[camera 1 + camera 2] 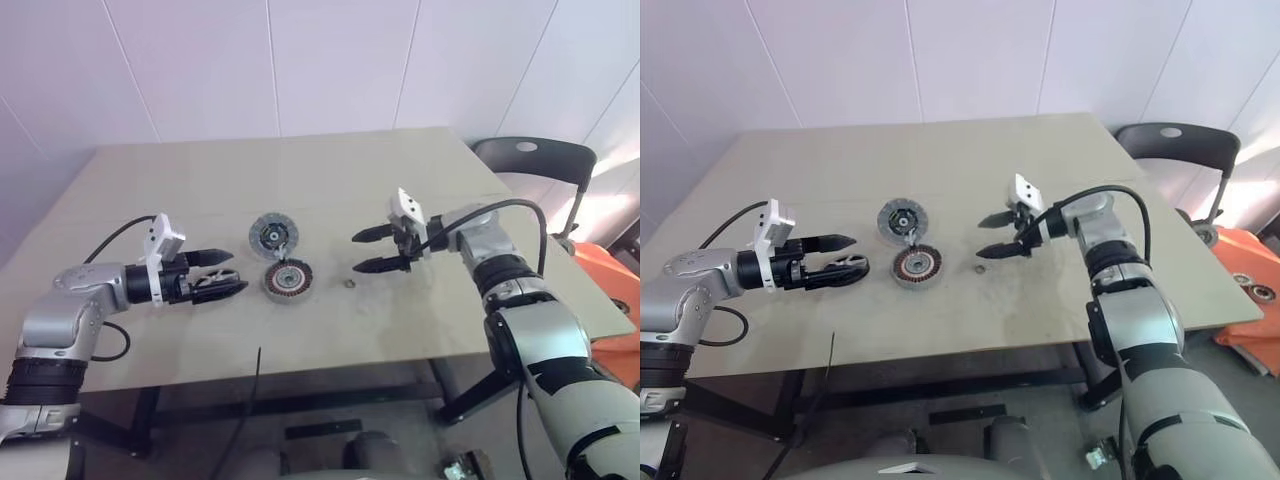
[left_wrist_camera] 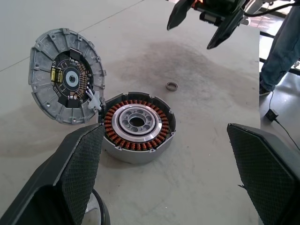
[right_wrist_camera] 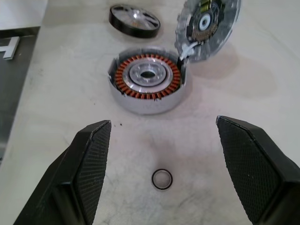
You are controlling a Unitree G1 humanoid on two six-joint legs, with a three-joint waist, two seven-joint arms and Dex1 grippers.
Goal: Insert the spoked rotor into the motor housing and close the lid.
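The housing (image 1: 288,281) sits on the table (image 1: 200,190), about in the middle between the side edges and nearer the front edge than the back. It is open on top. Inside is a ring of copper-red wire around a shiny hub.

The lid (image 1: 270,235) is just behind the housing, toward the back edge. It touches the housing rim and tilts up, with its inner side showing. White wires join the two.

The rotor (image 3: 134,20) lies flat on the table on the left side of the housing, close to it but not touching. It has a dark rim and shiny spokes.

A small metal ring (image 1: 349,283) lies on the table to the right of the housing.

The left gripper (image 1: 222,274) is low over the table, left of the housing, pointing at it. Its fingers are wide apart and hold nothing.

The right gripper (image 1: 368,251) is above the table, right of the ring, pointing left. Its fingers are spread too, with nothing between them.
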